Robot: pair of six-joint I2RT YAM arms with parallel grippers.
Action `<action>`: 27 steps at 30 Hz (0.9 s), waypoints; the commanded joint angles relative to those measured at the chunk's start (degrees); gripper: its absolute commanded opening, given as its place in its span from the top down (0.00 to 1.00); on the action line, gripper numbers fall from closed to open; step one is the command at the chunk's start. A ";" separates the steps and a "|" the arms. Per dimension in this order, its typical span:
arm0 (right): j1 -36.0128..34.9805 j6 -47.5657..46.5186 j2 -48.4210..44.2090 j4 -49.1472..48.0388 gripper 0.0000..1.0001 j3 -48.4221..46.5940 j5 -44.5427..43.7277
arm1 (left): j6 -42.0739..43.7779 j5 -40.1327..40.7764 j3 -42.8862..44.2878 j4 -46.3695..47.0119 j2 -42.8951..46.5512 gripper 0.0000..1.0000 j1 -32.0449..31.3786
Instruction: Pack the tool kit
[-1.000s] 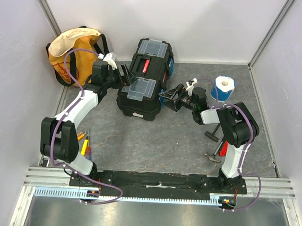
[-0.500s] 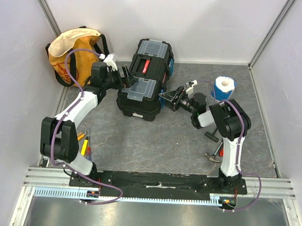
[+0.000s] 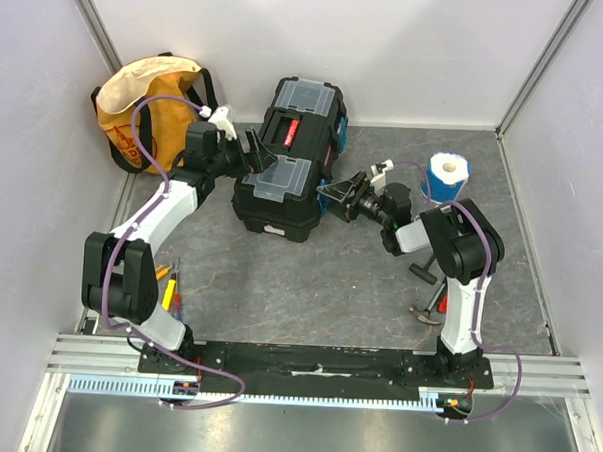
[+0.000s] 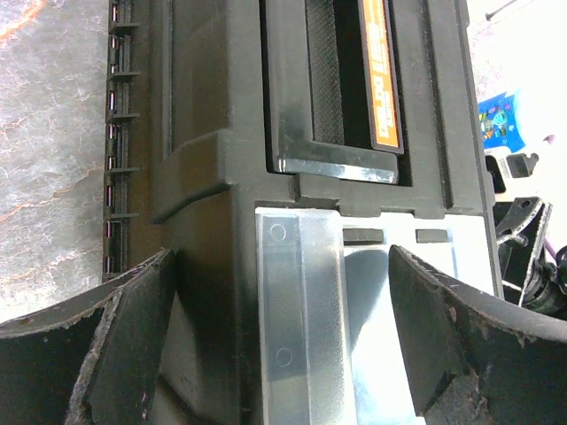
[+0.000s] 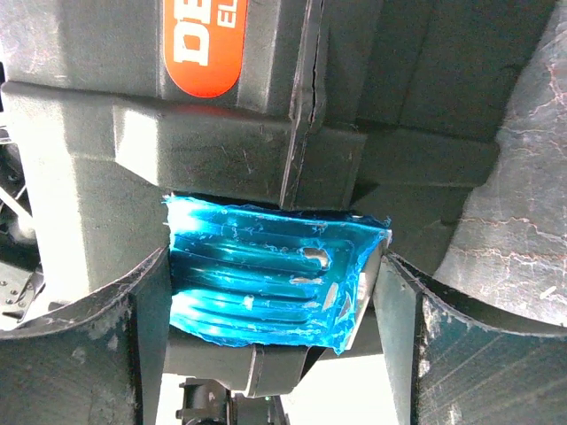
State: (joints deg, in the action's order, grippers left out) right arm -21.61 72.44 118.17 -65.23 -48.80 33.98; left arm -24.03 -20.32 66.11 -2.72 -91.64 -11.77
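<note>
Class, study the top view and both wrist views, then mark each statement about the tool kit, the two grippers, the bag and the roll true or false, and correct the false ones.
1. The tool kit stands closed on the table. True.
2. The right gripper has a finger on either side of a blue latch. True.
3. The left gripper holds a screwdriver. False: it is open and empty, straddling the tool kit's clear-lidded corner.
4. The yellow bag lies to the right of the tool kit. False: it sits in the back left corner.
5. The blue-and-white roll stands on top of the tool kit. False: it stands on the table, to the right of the kit.
</note>
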 commanded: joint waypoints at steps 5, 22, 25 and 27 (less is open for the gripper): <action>-8.72 -14.43 -6.72 16.09 1.00 -2.27 -5.49 | 1.97 -3.86 -6.34 -24.08 -11.20 0.30 -11.70; -8.54 -16.20 -7.17 29.12 0.66 -4.29 -9.90 | 2.94 1.51 -4.06 -27.60 -11.99 0.28 -12.49; -8.45 -14.79 -7.77 27.17 0.23 -1.92 -10.68 | 2.68 1.68 -3.71 -27.69 -10.94 0.20 -12.40; -8.45 -16.36 -9.18 30.49 0.06 -1.30 -12.87 | 2.15 1.60 -3.62 -27.69 -10.41 0.16 -12.40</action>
State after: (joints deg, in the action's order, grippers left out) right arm -24.99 58.35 105.78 -42.61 -51.77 21.54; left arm -26.09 -6.57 69.34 -1.23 -94.21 -15.53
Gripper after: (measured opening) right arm 0.822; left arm 0.960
